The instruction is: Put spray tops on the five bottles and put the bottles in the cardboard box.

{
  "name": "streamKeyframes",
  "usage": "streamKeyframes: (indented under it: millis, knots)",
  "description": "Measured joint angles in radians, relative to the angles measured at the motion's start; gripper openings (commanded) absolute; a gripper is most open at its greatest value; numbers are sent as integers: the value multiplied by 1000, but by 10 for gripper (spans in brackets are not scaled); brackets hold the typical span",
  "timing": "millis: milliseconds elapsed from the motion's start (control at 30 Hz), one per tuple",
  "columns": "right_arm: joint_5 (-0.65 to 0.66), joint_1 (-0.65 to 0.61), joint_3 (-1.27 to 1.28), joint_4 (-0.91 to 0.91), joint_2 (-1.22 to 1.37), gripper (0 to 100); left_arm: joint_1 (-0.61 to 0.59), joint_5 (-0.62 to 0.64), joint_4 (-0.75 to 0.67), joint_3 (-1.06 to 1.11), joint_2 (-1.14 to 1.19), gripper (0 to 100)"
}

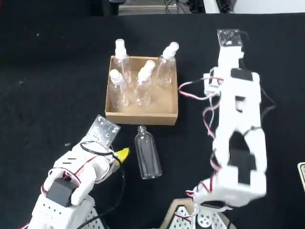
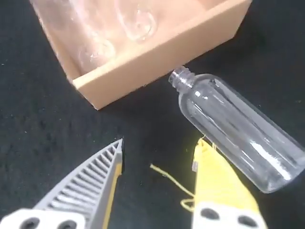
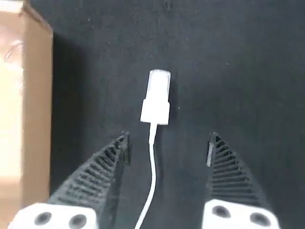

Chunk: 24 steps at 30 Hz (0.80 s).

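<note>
The cardboard box (image 1: 141, 116) stands mid-table and holds several clear bottles (image 1: 144, 86) with white spray tops, all upright. One uncapped bottle (image 1: 147, 151) lies on the black cloth just in front of the box, its open neck (image 2: 181, 78) toward the box wall (image 2: 157, 52). My left gripper (image 2: 159, 143) is open beside this bottle, and its yellow finger (image 2: 214, 181) is close to the bottle's side. A loose white spray top (image 3: 156, 100) lies on the cloth with its thin tube trailing back between the fingers of my open right gripper (image 3: 168, 138). The box's side (image 3: 24, 95) is nearby.
The right arm (image 1: 238, 119) stretches along the table to the right of the box, with red and white cables looped beside it. A small pale object (image 1: 301, 172) sits at the right edge. Black cloth covers the table around the box.
</note>
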Motion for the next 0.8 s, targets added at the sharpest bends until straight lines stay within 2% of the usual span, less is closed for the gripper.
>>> streamKeyframes:
  millis: [400, 700, 800]
  knots:
    - [0, 0, -356, 57, 390, 227, -6, 0, -32, 35, -3, 227]
    - [0, -23, -463, 95, 549, 222, -8, 0, -32, 35, -3, 227]
    - [2, -43, -480, 109, 563, 153, -8, 0, -32, 35, -3, 227]
